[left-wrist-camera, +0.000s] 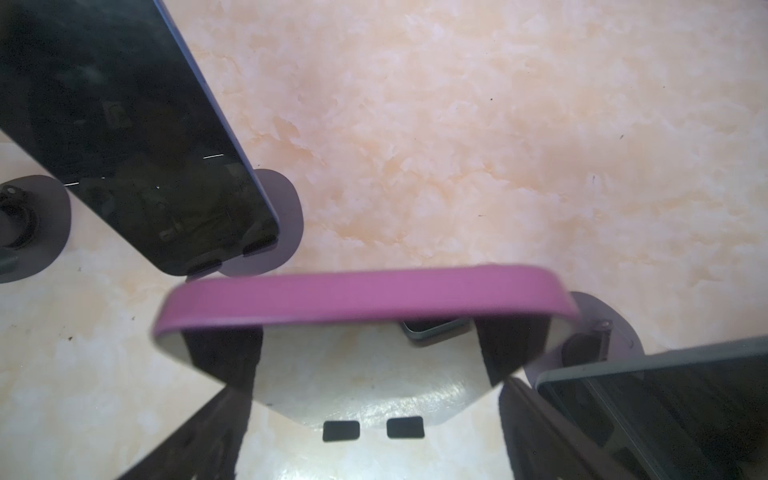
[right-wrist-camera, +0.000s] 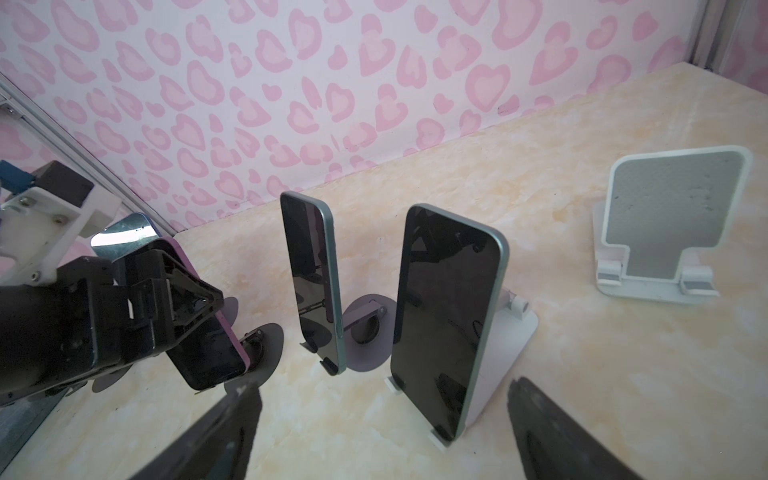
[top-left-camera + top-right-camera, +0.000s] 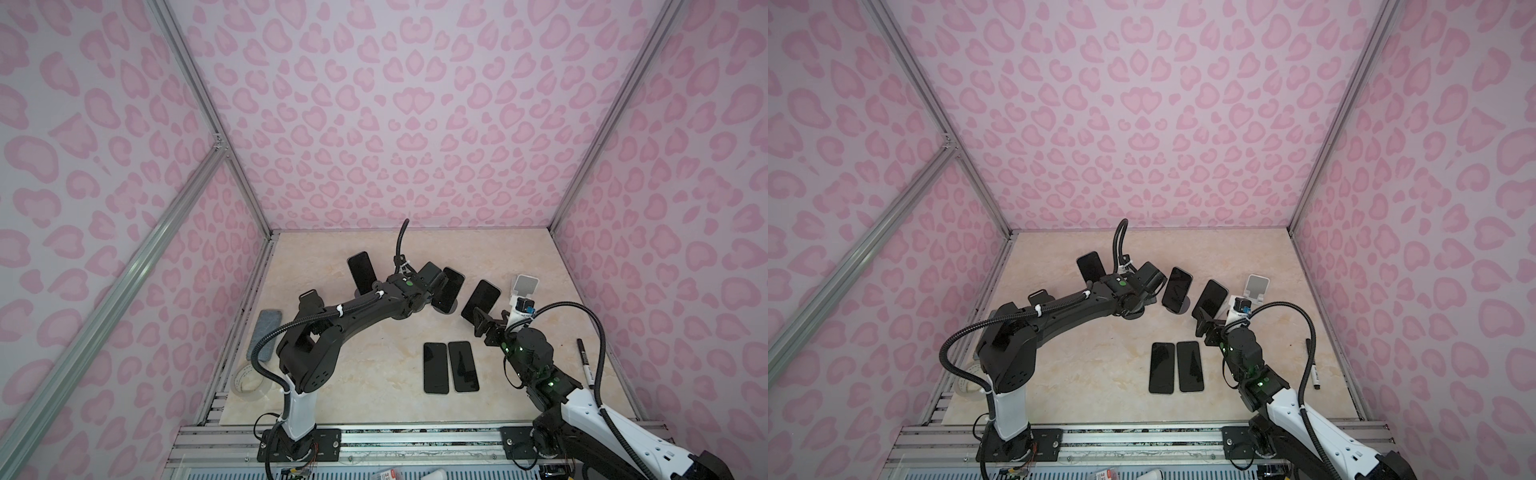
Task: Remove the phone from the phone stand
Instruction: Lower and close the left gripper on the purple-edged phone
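The left gripper sits over the pink phone, which leans on its dark round stand toward the back of the table. Its two fingers are spread wide, one by each long side of the phone. I cannot tell if they are pressing on it yet. In both top views the arm hides this phone. The right gripper hangs with its fingers wide apart and nothing between them, facing the phone on the white stand. I think the job right now is to get a good hold on the pink phone. To do that well, both fingers should close at the same time, so the phone does not twist. The sides look smooth, so the squeeze should be firm but not too hard. Then the phone should go up first, along the slope of the stand, so its bottom edge clears the little lip that holds it. A pull straight out could tip the stand over. The green-edged phone stands just beside it, so the lift should be straight and slow. Two phones lie flat at the front, with bare table near them.
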Tool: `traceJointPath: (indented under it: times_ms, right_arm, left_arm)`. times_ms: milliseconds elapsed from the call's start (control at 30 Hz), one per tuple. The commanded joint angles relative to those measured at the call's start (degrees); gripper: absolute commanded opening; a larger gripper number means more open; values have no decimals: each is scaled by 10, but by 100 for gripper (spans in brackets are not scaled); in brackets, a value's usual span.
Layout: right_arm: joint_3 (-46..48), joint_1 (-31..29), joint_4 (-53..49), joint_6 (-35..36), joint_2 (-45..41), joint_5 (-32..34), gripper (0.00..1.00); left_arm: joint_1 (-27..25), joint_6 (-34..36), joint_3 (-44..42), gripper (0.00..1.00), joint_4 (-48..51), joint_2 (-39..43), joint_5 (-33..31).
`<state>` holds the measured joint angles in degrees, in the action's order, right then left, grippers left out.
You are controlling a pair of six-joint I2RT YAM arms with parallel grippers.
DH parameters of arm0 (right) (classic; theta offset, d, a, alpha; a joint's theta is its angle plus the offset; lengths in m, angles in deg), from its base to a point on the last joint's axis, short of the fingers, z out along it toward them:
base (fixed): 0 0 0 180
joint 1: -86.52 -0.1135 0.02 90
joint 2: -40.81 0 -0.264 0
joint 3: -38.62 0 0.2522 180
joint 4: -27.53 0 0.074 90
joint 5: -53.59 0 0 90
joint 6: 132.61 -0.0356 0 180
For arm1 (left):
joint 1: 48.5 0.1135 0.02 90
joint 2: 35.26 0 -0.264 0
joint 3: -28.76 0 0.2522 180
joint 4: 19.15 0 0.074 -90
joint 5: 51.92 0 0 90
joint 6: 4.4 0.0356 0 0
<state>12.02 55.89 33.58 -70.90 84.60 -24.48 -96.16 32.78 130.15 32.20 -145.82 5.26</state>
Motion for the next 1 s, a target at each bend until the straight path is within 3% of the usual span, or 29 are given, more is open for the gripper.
traceJointPath:
  times_ms: [0,667,967]
  right_arm:
    - [-2,0,0,-1,3,-4,95]
    - [-3,0,6,0,14,-4,94]
    - [-4,0,6,0,17,-6,94]
  left_arm:
    - [2,1,3,96,-1,-5,-10]
    - [20,33,25,100,-11,-42,-34]
    - [22,39,17,91,-28,-46,-33]
